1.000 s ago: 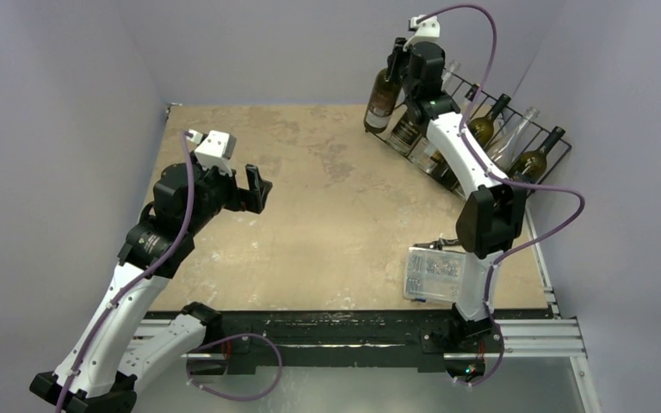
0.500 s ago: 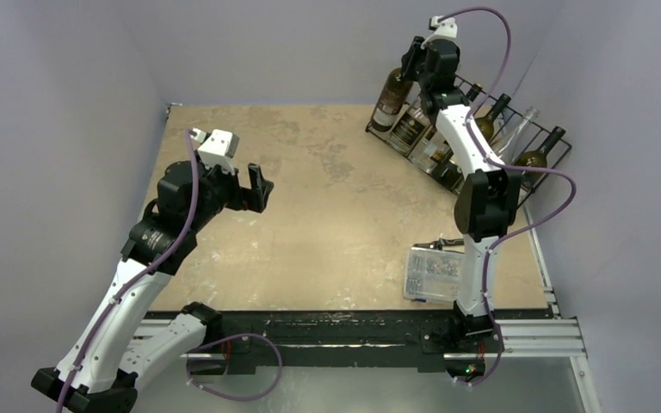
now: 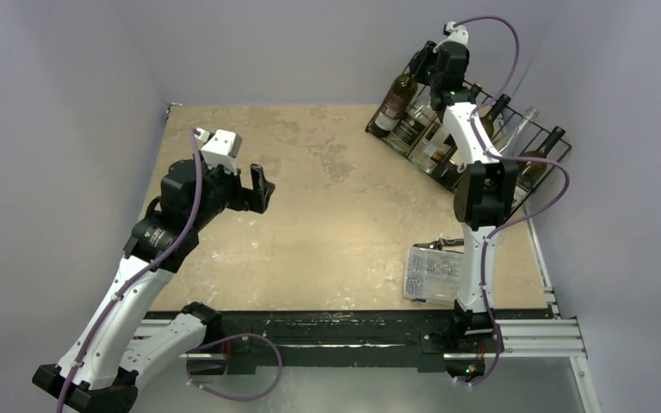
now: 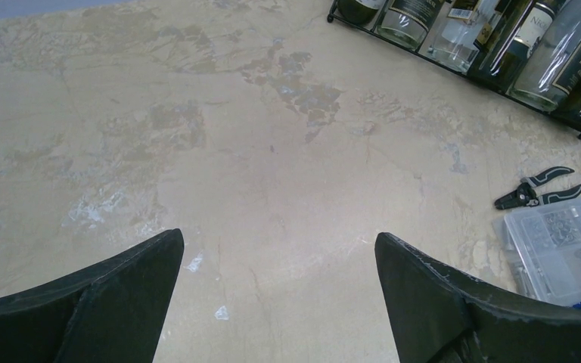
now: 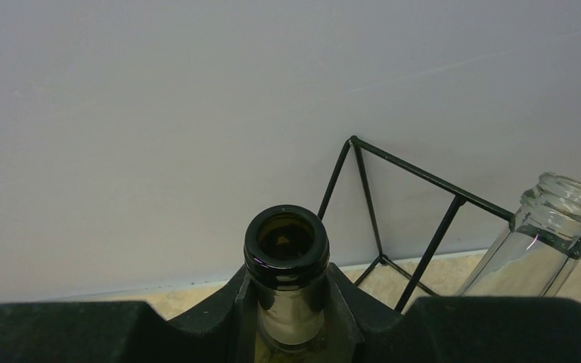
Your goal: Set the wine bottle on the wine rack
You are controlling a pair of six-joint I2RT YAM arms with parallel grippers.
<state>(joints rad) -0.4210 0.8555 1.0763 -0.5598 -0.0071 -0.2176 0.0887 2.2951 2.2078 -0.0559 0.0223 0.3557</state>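
The table (image 3: 327, 198) spreads below the left gripper (image 4: 278, 242), whose fingers stand wide apart, holding nothing. The rack (image 5: 367, 193) rises just beyond the right gripper (image 3: 424, 67). Its fingers are clamped on the neck of the bottle (image 3: 395, 103), which hangs tilted below them at the rack's left end.
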